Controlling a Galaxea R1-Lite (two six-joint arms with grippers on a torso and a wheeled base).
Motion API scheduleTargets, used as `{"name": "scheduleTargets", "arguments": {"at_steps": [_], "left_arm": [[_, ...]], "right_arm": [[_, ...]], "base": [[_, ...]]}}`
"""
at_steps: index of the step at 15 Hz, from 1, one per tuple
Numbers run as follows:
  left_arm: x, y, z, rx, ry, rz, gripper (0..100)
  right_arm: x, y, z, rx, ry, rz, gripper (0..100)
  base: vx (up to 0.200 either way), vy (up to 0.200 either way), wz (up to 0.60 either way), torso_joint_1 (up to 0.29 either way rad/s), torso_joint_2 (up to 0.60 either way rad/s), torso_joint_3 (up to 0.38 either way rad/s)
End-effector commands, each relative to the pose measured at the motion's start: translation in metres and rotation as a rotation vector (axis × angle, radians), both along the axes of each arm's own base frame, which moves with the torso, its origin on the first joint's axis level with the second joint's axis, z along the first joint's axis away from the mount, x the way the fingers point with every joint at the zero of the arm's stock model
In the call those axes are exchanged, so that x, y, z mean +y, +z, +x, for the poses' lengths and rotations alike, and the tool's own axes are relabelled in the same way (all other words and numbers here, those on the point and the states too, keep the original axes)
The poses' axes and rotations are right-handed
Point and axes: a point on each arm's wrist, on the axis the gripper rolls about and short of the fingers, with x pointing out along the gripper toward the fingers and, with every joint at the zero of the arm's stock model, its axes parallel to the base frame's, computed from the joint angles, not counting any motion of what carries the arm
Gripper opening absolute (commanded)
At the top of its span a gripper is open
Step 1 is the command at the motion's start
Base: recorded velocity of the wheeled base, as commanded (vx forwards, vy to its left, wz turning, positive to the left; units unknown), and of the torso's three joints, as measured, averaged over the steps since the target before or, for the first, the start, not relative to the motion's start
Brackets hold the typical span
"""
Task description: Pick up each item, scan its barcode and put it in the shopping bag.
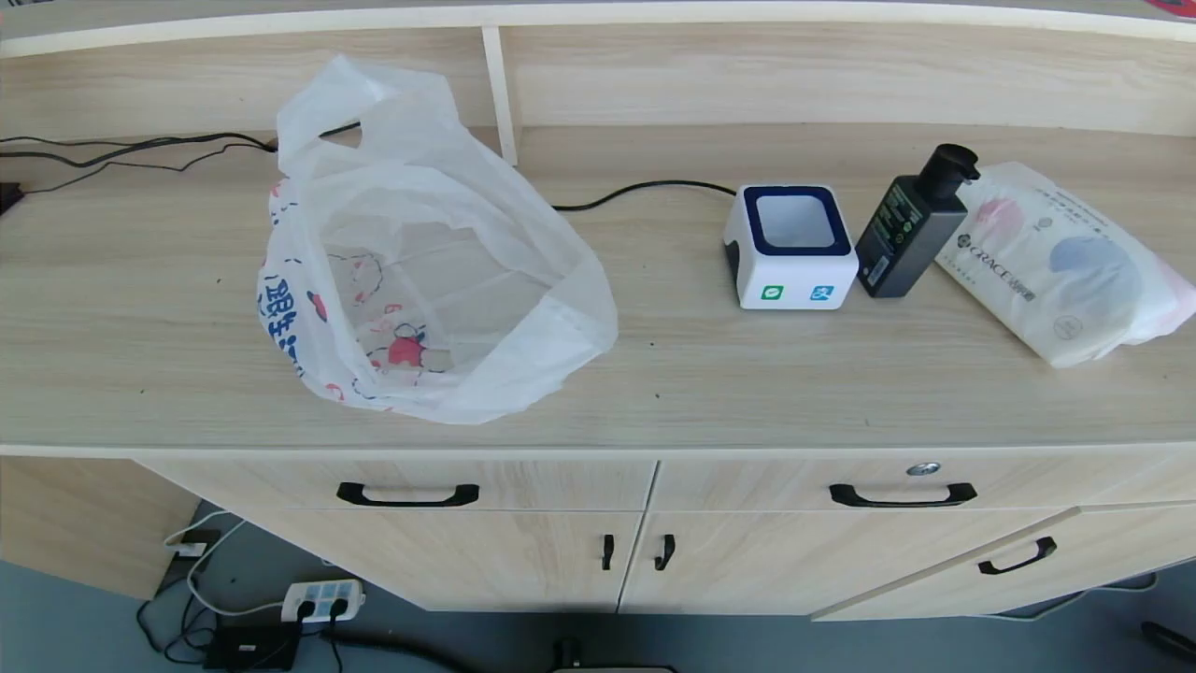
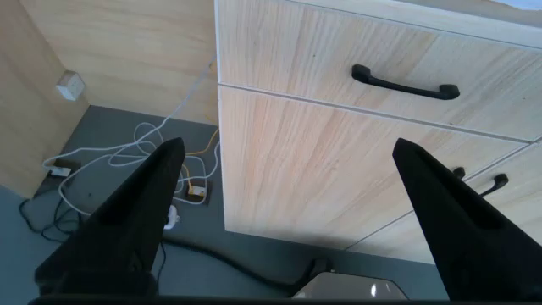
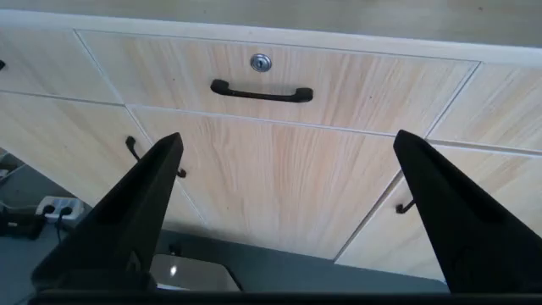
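A white plastic shopping bag (image 1: 420,271) with red and blue print lies open on the left of the wooden counter (image 1: 654,374). Right of centre stands a white box scanner (image 1: 790,246) with a dark-rimmed window on top. Beside it a black pump bottle (image 1: 911,229) stands upright, touching a white soft pack (image 1: 1065,262) that lies flat at the far right. My left gripper (image 2: 288,152) hangs open just above counter height, facing the cabinet front. My right gripper (image 3: 288,148) is also open and holds nothing, facing the drawer with the lock (image 3: 261,62).
A black cable (image 1: 645,190) runs from the scanner toward the back partition (image 1: 502,93). More cables (image 1: 121,150) lie at the back left. Drawers and doors with black handles (image 1: 407,495) sit under the counter. A power strip (image 1: 322,598) and wires lie on the floor.
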Motion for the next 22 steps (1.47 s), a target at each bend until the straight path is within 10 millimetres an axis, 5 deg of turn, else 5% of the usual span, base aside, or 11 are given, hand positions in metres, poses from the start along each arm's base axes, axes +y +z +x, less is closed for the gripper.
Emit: {"name": "scheduleTargets", "arguments": {"at_steps": [1, 2, 3, 4, 7, 9, 16, 22], "left_arm": [[0.000, 0.000, 0.000, 0.001, 0.001, -0.001, 100], [0.000, 0.000, 0.000, 0.001, 0.001, -0.001, 100], [0.000, 0.000, 0.000, 0.001, 0.001, -0.001, 100], [0.000, 0.000, 0.000, 0.001, 0.001, -0.001, 100], [0.000, 0.000, 0.000, 0.001, 0.001, 0.001, 100], [0.000, 0.000, 0.000, 0.001, 0.001, 0.002, 100], [0.000, 0.000, 0.000, 0.001, 0.001, 0.001, 100], [0.000, 0.000, 0.000, 0.001, 0.001, 0.001, 100]], "right_arm": [[0.001, 0.075, 0.018, 0.001, 0.026, 0.006, 100], [0.000, 0.142, 0.065, -0.053, 0.028, 0.028, 100], [0.000, 0.173, 0.098, -0.122, 0.031, 0.043, 100], [-0.001, 0.200, 0.152, -0.222, 0.024, 0.064, 100], [-0.001, 0.192, 0.245, -0.367, 0.036, 0.057, 100], [0.015, 0.180, 0.265, -0.364, 0.070, 0.084, 100], [0.024, 0.154, 0.319, -0.263, 0.068, 0.094, 100], [0.027, 0.155, 0.329, -0.268, 0.069, 0.086, 100]], "base": [[0.000, 0.000, 0.00, 0.000, 0.00, 0.000], [0.000, 0.000, 0.00, 0.000, 0.00, 0.000], [0.000, 0.000, 0.00, 0.000, 0.00, 0.000], [0.000, 0.000, 0.00, 0.000, 0.00, 0.000], [0.000, 0.000, 0.00, 0.000, 0.00, 0.000], [0.000, 0.000, 0.00, 0.000, 0.00, 0.000], [0.000, 0.000, 0.00, 0.000, 0.00, 0.000], [0.000, 0.000, 0.00, 0.000, 0.00, 0.000]]}}
